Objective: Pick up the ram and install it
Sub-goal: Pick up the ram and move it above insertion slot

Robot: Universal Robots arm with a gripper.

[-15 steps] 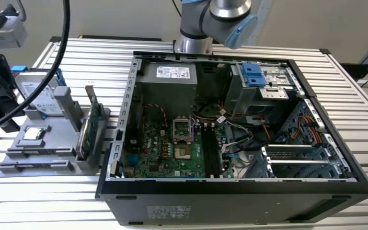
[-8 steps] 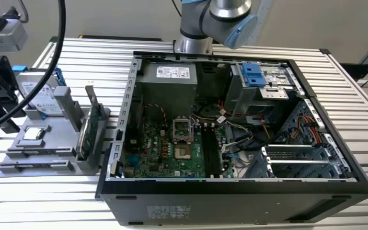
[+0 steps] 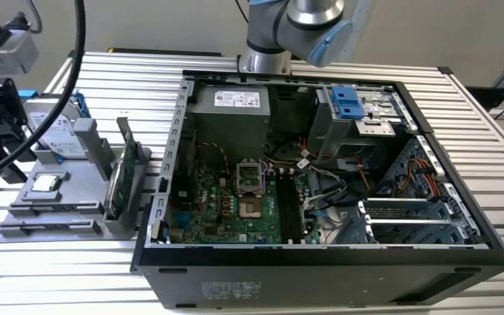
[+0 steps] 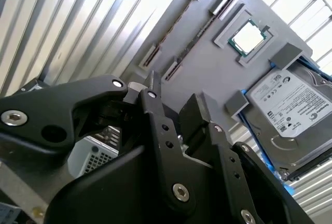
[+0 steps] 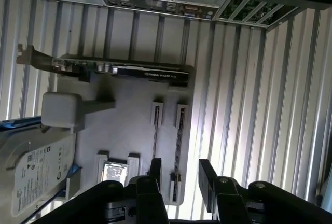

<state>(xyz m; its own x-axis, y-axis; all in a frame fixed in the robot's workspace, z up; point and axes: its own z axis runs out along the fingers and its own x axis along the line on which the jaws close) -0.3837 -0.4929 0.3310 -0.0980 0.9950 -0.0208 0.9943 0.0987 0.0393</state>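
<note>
Two thin ram sticks stand on edge in the slotted holders of a grey tray (image 5: 129, 125). In the first wrist view they are one ram stick (image 5: 155, 133) and a second stick (image 5: 178, 143) beside it; the second wrist view also shows the ram (image 4: 199, 35) edge-on. My gripper (image 5: 181, 177) hovers above the tray, open and holding nothing. In the first wrist view the second stick runs into the gap between my fingers (image 5: 155, 169). The gripper (image 4: 174, 105) appears dark and close up in the second wrist view.
The tray (image 3: 77, 184) sits at the exterior view's left of the open computer case (image 3: 322, 262). It also carries a hard drive (image 5: 31, 167), a processor chip (image 4: 249, 37) and an upright green card (image 3: 125, 174). The motherboard (image 3: 234, 203) lies inside the case.
</note>
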